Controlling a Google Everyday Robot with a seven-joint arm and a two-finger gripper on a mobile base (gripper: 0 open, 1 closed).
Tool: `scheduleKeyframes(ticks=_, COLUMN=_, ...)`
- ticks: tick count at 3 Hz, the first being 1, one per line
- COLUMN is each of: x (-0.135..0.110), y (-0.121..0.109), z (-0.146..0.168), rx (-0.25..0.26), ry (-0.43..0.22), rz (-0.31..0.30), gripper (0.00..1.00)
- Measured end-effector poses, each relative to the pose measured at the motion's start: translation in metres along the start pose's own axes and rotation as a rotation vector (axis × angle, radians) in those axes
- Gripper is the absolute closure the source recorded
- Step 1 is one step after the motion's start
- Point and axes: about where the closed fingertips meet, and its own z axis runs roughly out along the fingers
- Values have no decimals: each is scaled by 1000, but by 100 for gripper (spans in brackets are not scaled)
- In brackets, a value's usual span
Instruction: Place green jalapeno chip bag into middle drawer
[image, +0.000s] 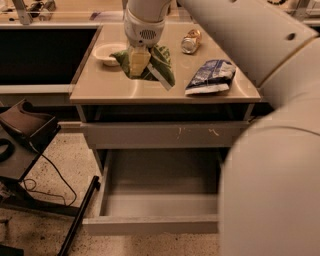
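We log the end effector (139, 65) at the upper middle of the camera view, pointing down over the left half of the beige flat-topped surface (120, 89). Its pale fingers (133, 59) are clamped on the crumpled green foil chip bag (159, 62). The bag bunches around them, its white edge strip slanting down to the right. We cannot tell whether the bag's lower edge touches the surface. Just left of the bag sits a shallow white bowl (106, 52). Behind and to the right, a shiny metal can (191, 41) lies on its side. Near the right front of the surface lies a blue-and-white foil chip bag (211, 76), apart from the green one. Below the surface, a shallow grey drawer front (150, 135) with pale scratch marks is closed. Under it the wide grey metal middle drawer (150, 226) stands pulled out, its grey inner floor in view. The robot's large white arm (270, 165) fills the right side. A dark stand (25, 125) with cables sits at the left on the speckled floor (45, 235).
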Motion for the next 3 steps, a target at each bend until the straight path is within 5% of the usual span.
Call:
scheduleKeyframes(ticks=1, x=-1, y=66, z=-60, rx=29, ry=-6, rz=36, gripper=100)
scheduleKeyframes(ticks=2, x=25, y=132, z=-79, rx=-7, ry=-69, rz=70, gripper=100)
scheduleKeyframes(ticks=3, x=46, y=152, z=-88, rx=-14, ry=-109, rz=101, gripper=100)
